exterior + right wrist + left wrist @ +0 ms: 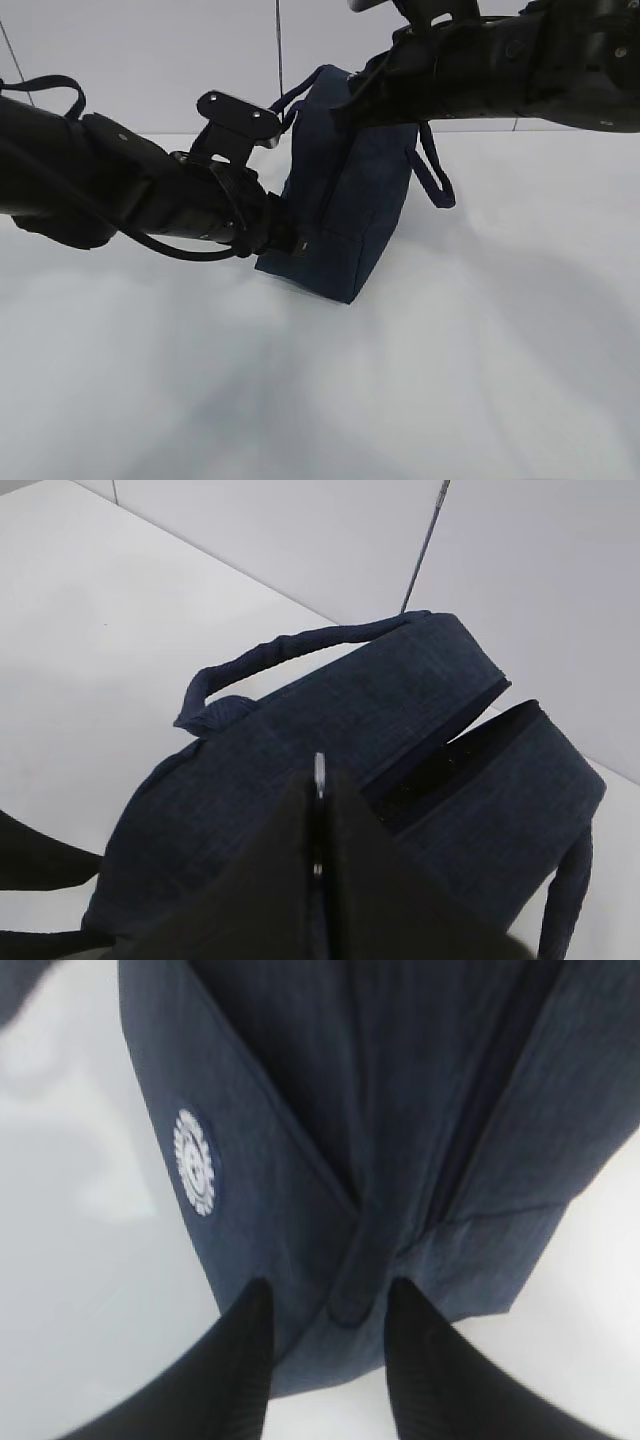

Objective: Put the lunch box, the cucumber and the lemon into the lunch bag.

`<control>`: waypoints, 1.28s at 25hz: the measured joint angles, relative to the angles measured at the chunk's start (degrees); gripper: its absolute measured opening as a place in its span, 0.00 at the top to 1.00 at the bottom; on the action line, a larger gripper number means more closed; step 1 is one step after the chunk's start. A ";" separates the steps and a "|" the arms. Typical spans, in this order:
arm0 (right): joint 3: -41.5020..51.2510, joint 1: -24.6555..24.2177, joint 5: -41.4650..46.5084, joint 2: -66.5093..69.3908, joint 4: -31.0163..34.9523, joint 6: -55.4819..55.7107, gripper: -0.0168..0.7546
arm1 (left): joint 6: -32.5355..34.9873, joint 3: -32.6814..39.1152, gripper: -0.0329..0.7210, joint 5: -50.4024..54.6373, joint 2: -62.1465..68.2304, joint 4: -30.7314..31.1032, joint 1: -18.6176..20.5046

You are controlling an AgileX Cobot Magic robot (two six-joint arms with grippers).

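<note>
Partly hidden by arms, the lunch bag (345,215) tilts — left gripper (325,1345) spread, right gripper (318,820) pinching its zipper pull (319,773).

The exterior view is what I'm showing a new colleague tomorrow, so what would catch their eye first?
The dark navy lunch bag stands tilted at the middle of the white table, one bottom edge lifted. Two black arms meet at it: the left gripper low at its end, jaws apart astride a fabric tab, and the right gripper on top, jaws shut on something thin and metallic by the partly open zipper.
</note>
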 joint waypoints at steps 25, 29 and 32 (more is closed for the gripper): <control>0.00 0.00 -1.31 0.00 -0.10 4.21 0.98 | 0.00 -10.67 0.50 0.61 0.87 7.96 0.00; 0.00 0.00 -1.31 0.00 -0.21 4.32 0.98 | 0.00 -10.81 0.77 1.09 1.12 7.99 0.00; 0.00 0.00 -1.31 0.00 -0.21 4.40 0.98 | 0.00 -10.81 0.94 1.32 1.12 8.09 0.00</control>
